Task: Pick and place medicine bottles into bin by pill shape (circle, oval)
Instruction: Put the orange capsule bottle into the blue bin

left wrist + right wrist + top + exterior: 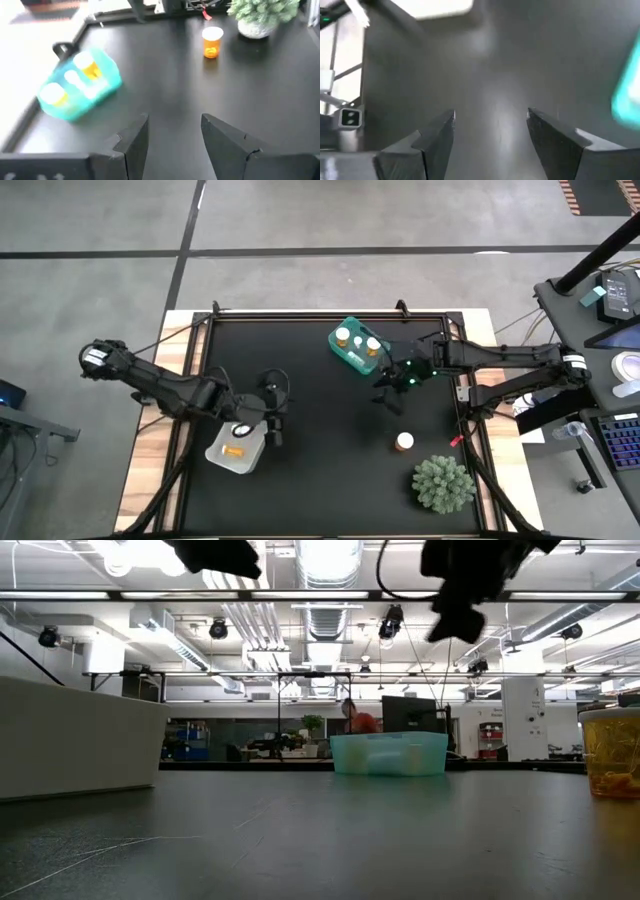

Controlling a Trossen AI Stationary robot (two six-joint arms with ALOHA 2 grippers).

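Black table (320,480) seen from above; teal bin (358,346) sits at about 12 o'clock of table centre, holding three white-capped bottles (343,335), amber bodies showing in the left wrist view; white bin (238,446) at about 8 o'clock, holding one amber bottle lying flat (234,451) and at least one white-capped bottle beside it; one loose medicine bottle (404,442), upright with white cap and amber body, stands at about 4 o'clock on bare table, near the green spiky plant (443,483) at 5 o'clock; right gripper (391,386) hangs above the table just beside the teal bin, at about 5 o'clock of it, fingers (437,137) spread apart, nothing between them, only dark table under them; left gripper (272,418) hangs at the white bin's 2 o'clock edge, fingers (136,142) spread, empty, looking across toward the teal bin and the loose bottle; low view: both arms dark shapes up top, teal bin far centre, amber bottle at right edge, person in the room behind.
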